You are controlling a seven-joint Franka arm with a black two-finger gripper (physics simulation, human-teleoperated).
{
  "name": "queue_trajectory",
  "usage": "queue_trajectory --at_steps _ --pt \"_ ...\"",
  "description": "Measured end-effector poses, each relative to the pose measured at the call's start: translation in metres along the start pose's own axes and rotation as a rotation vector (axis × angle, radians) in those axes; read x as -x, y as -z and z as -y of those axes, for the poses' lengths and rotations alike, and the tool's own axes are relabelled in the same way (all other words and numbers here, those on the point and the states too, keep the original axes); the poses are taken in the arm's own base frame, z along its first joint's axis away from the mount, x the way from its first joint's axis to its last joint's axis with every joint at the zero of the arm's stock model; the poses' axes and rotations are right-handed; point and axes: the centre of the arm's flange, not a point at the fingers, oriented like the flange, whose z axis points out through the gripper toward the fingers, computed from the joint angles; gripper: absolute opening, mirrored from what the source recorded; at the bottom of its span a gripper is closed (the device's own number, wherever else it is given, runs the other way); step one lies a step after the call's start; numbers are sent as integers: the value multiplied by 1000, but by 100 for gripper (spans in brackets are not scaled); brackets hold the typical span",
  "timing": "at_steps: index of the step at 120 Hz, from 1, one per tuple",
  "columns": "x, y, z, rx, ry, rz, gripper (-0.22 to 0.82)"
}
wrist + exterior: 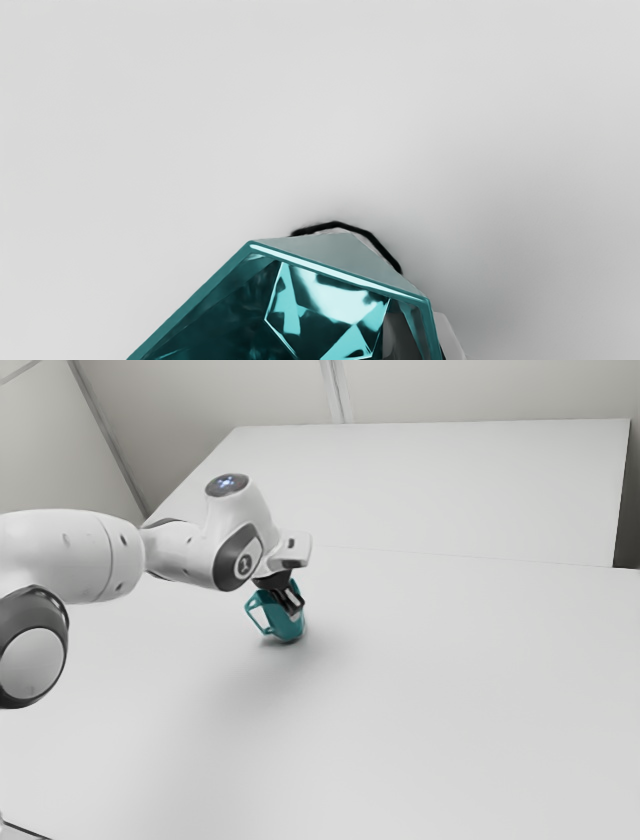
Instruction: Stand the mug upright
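Mug rim, teal and angular, lies nearest the hand's camera; the mug (320, 300) opens toward that camera, its inside glossy with sharp bright and dark facets. Pincer (294, 610): clamped on the mug's side wall. In the wrist view one finger (401, 340) is inside the mug and the other finger (451, 337) is outside, with the wall between them.

Mug position: directly below the hand, at the table. Attitude: tilted, not upright. The handle (255, 618) points toward the exterior view's left, back toward the arm's base side. Lowest part of the mug is at or just above the table; contact cannot be told. A dark, bent line lies beside the mug in the wrist view, nature unclear.

Arm (75, 553): white with dark joint rings, entering from the exterior view's left and bending down to the hand above the mug.

Table (450, 690): plain, pale grey, with a soft shadow around and beside the mug. A faint line crosses it beyond the mug. Farther back, pale walls (200, 390) with narrow seams.
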Motion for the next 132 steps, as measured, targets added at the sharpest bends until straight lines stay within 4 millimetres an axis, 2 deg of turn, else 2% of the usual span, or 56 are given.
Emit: queue_trajectory --at_steps 44,48,69,88,108,118,132 --pt "-2 -6 0 -29 74 -9 -17" --pt "-2 -6 0 -28 80 -10 -12" --pt "-3 -5 2 -30 99 -12 25" --pt "-6 6 4 -41 100 -28 44" --pt "-8 40 8 -50 104 -67 53" --pt "-6 73 11 -53 112 -96 55" --pt "6 122 18 -43 133 -102 57"
